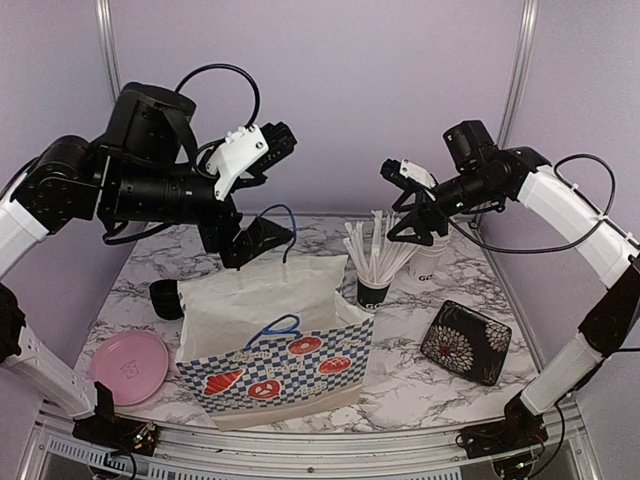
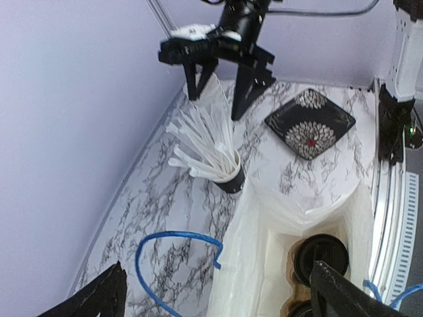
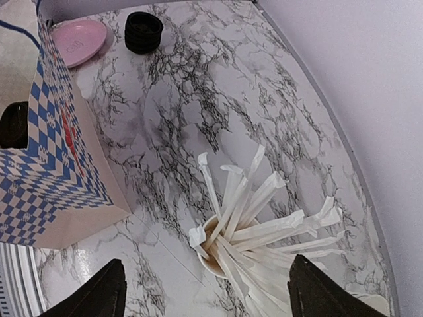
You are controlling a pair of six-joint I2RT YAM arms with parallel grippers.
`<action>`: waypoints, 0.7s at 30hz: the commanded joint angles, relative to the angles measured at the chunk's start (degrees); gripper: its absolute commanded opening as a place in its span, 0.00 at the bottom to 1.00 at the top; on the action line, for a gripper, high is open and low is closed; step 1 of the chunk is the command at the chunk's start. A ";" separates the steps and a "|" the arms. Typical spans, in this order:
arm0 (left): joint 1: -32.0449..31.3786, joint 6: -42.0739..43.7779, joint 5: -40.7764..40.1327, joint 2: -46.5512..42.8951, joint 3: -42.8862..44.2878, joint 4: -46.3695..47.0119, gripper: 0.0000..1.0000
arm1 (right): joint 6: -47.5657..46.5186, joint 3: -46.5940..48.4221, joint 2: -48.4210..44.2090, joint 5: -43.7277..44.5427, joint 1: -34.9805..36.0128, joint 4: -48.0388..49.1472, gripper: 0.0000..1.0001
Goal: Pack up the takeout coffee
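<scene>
At the far right, beside the straws [image 1: 375, 250]: snag risk.
Right gripper [image 1: 418, 232], wide open and empty, hovers above a white paper cup [image 1: 428, 268]; descending, it could tip the straws. Left gripper [image 1: 258, 243] hangs open, empty, over the bag [image 1: 270, 340].

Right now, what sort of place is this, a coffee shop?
Probably a robot test booth staged like a café counter: plain lilac walls enclose a marble-patterned table holding a printed takeout bag and a cup of straws.
</scene>
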 commanded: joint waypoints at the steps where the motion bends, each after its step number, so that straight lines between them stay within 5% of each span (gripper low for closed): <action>1: 0.36 3.62 -3.01 -4.77 1.44 8.51 0.99 | 0.23 -2.68 -2.65 2.87 -0.40 2.50 0.76; 4: 1.40 3.48 -14.26 -6.57 -2.54 17.52 0.99 | -0.66 -3.52 -2.71 3.28 -0.24 2.05 0.68; 8: 11.77 -2.83 -22.99 -4.44 -3.13 21.06 0.99 | -0.82 -3.68 -0.63 3.17 -0.21 1.88 0.64; 13: 26.23 -13.03 -16.82 -7.30 -12.50 27.71 0.97 | -0.34 -2.49 3.49 2.49 0.51 1.58 0.56; 21: 32.86 -17.08 -9.13 -12.23 -31.17 40.23 0.94 | 0.12 -1.66 7.43 2.40 1.65 2.41 0.51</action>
